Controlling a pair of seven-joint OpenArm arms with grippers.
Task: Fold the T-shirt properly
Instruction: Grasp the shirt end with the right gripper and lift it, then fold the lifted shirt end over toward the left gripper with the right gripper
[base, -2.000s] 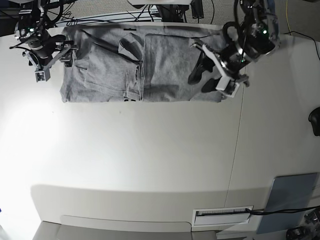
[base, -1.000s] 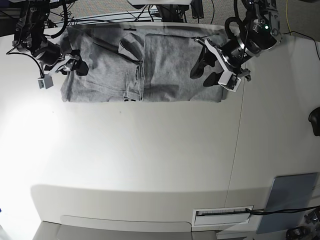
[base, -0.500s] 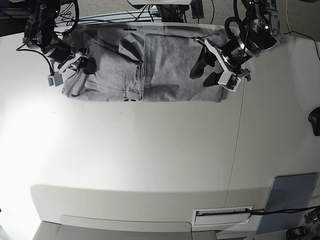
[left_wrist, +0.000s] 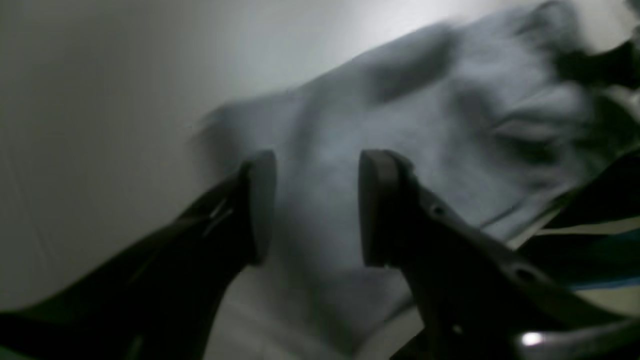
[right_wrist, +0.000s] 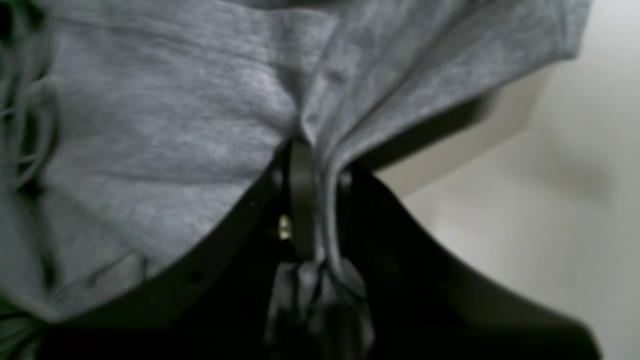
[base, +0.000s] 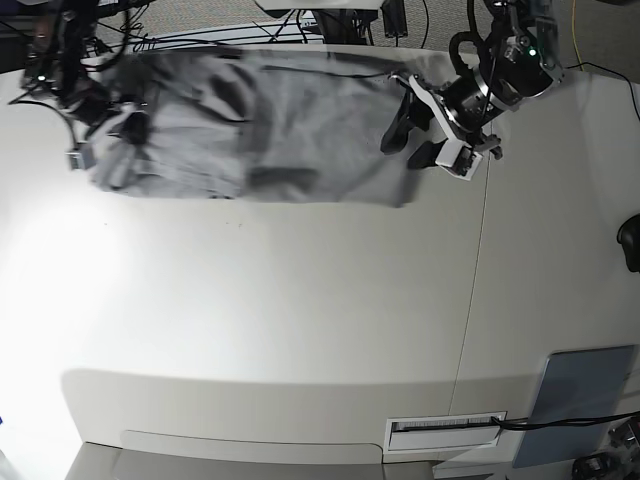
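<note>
The heather-grey T-shirt (base: 330, 130) lies in a long, partly folded strip across the far side of the pale table (base: 300, 300), with one end under the right gripper (base: 138, 128) and the other near the left gripper (base: 408, 145). In the right wrist view, the right gripper's dark fingers (right_wrist: 300, 200) are drawn close together on a bunched pinch of the cloth, with only the gathered fabric between them. Creases run out from that pinch, and a flap of the shirt stretches away toward the upper right of that view, its edge standing a little off the tabletop with dark shadow beneath. In the base view this end of the shirt is rumpled and smeared by blur, as is the gripper itself. The left gripper stands wide apart, its two dark fingertips (left_wrist: 385, 205) well separated in the left wrist view, with grey cloth visible between and beyond them; nothing is pinched there. Whether the tips brush the fabric is hard to say, since the cloth is blurred in that picture. Toward the near right corner of the base view, a flat grey-blue rectangular pad (base: 578, 400) lies well apart from the shirt, with black cables (base: 570, 421) crossing it beside a white slotted panel (base: 440, 433).
</note>
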